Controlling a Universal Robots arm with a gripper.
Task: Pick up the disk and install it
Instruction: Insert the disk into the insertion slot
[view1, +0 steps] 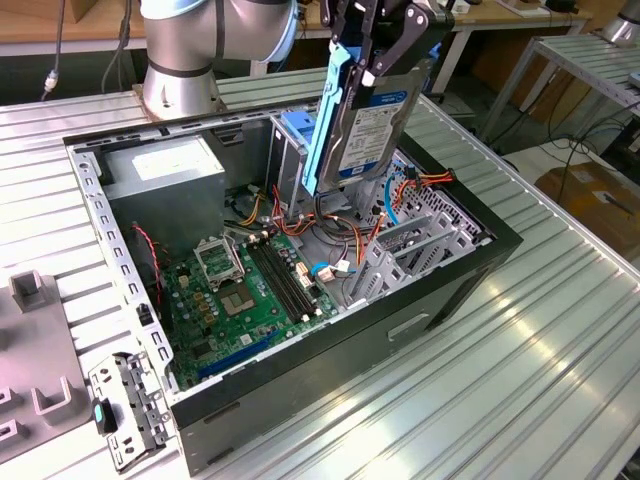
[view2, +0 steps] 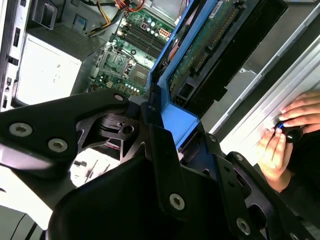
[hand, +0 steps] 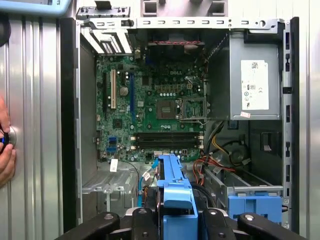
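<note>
The disk (view1: 372, 125) hangs upright above the open computer case (view1: 420, 320), with its dark labelled body in a bright blue carrier. My gripper (view1: 378, 35) is shut on its upper end. In the second wrist view the black fingers (view2: 165, 165) clamp the blue end tab, and the disk (view2: 210, 40) reaches away over the case. In the first wrist view the disk (hand: 172, 192) shows edge-on over the bundle of cables, beside the metal cage with the light blue latch (hand: 255, 205).
Inside the case lie the green motherboard (view1: 250, 290), a grey power supply (view1: 165, 175) and coloured cables (view1: 340, 235). A person's hand (view2: 285, 135) rests on the ribbed table beside the case. Loose metal brackets (view1: 125, 410) sit at the exterior view's lower left.
</note>
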